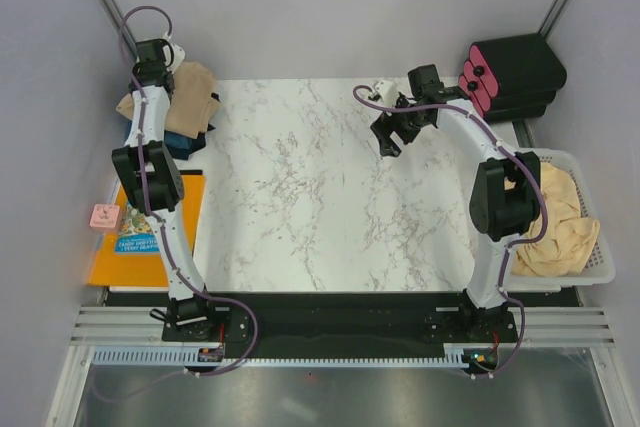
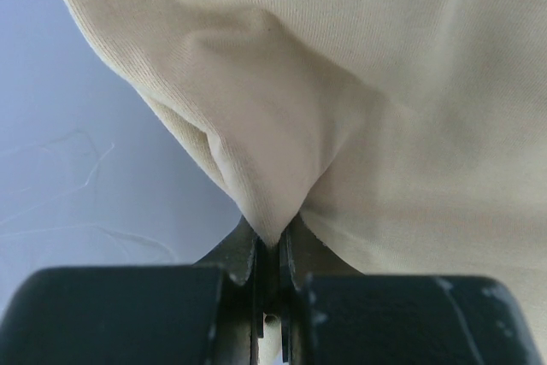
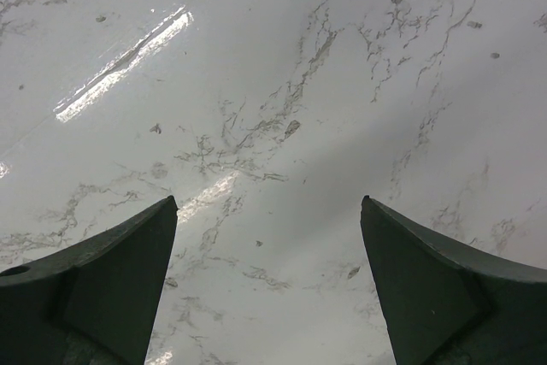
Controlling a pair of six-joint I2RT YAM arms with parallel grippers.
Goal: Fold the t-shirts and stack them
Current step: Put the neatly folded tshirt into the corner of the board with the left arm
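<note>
A folded tan t-shirt (image 1: 192,95) lies at the far left edge of the marble table, on top of a dark teal-blue folded one (image 1: 185,142). My left gripper (image 1: 163,55) is at that pile's far corner. In the left wrist view it (image 2: 272,241) is shut on a pinch of the pale tan cloth (image 2: 342,83), which fills much of the view. Pale beige t-shirts (image 1: 555,222) lie crumpled in a white basket (image 1: 600,247) at the right. My right gripper (image 1: 392,137) is open and empty above the bare marble (image 3: 282,126).
An orange-and-blue picture book (image 1: 135,237) and a small pink object (image 1: 104,216) lie left of the table, by the left arm. A black and red case (image 1: 510,75) stands at the far right. Grey walls close in on the left and the back.
</note>
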